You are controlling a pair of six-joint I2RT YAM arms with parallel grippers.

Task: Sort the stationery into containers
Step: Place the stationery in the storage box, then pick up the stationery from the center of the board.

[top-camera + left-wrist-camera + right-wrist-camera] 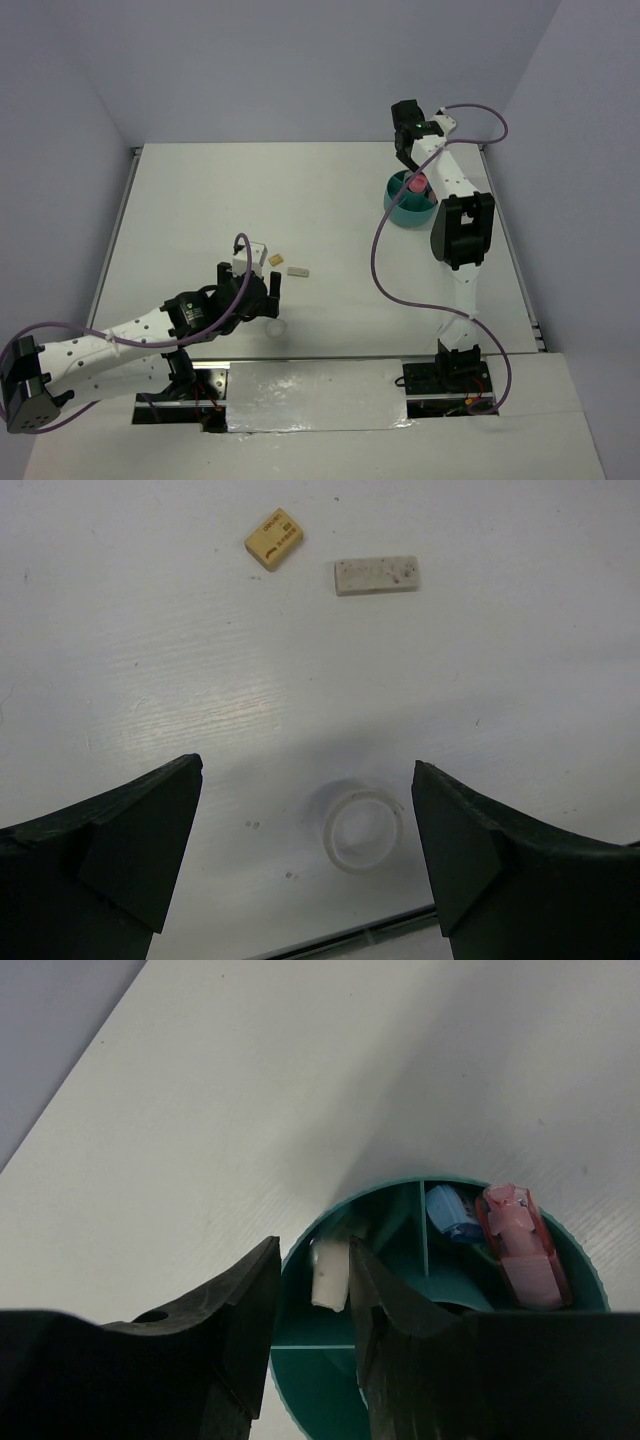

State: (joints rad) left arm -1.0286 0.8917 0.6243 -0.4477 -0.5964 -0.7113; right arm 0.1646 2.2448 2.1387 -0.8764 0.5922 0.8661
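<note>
The teal round organizer [408,212] stands at the far right. In the right wrist view its wall [300,1380] is under my jaws. It holds a pink tube [520,1250] and a blue stick [452,1213]. My right gripper [313,1248] hangs over a ring compartment, slightly open. A white block [330,1275] lies against its right finger, with a gap to the left finger. My left gripper [307,770] is wide open and empty just above a clear ring [363,825]. A tan block [273,538] and a white block [376,575] lie beyond it.
The table's near edge, a dark strip [350,940], runs just in front of the clear ring. The purple cables of both arms hang over the table. White walls close the table on the left, back and right.
</note>
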